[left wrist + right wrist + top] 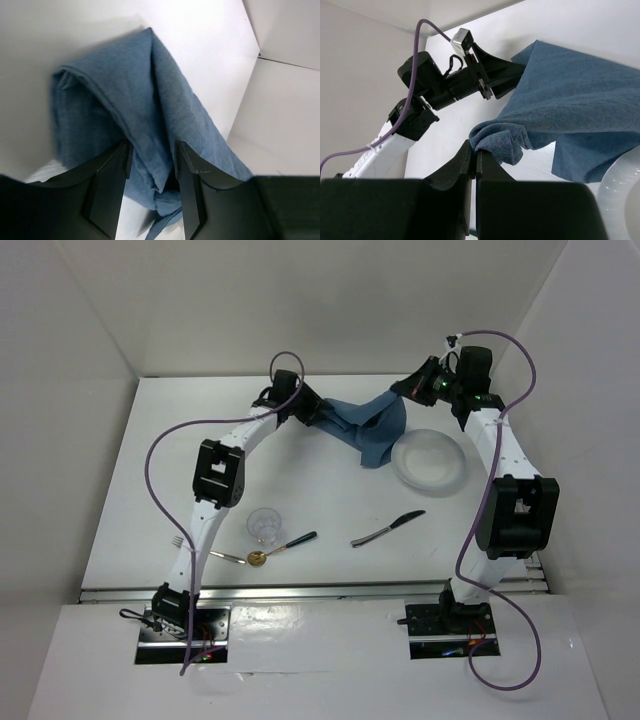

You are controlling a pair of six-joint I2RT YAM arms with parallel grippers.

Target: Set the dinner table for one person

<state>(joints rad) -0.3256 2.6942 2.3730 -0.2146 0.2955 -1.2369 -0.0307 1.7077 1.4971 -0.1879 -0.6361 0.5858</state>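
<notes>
Across the far half of the table (320, 495), the blue cloth (368, 426) hangs lifted between the two arms. The left tool (152, 182) is closing on one gathered end, with folds of fabric between its fingers (112, 182). The right tool (474, 162) pinches a rolled fold at the other end, its jaws drawn tight together.

The cloth's long axis runs left to right, roughly parallel to the far wall, with the slack sagging toward the near side. Each tool sits at its own end of that axis, so neither arm is the nearer. The likely coming move, spreading and lowering the cloth, turns on the two tools drawing apart along this line.

The loose lower corner hangs just beside the left rim of the plate (432, 462); whether it touches cannot be told. The far wall stands close behind both tools, leaving little room that way. Bare table lies toward the near side, between the cloth and the row made up of glass (265, 525), spoon (272, 551), knife (388, 528) and fork (178, 540).
</notes>
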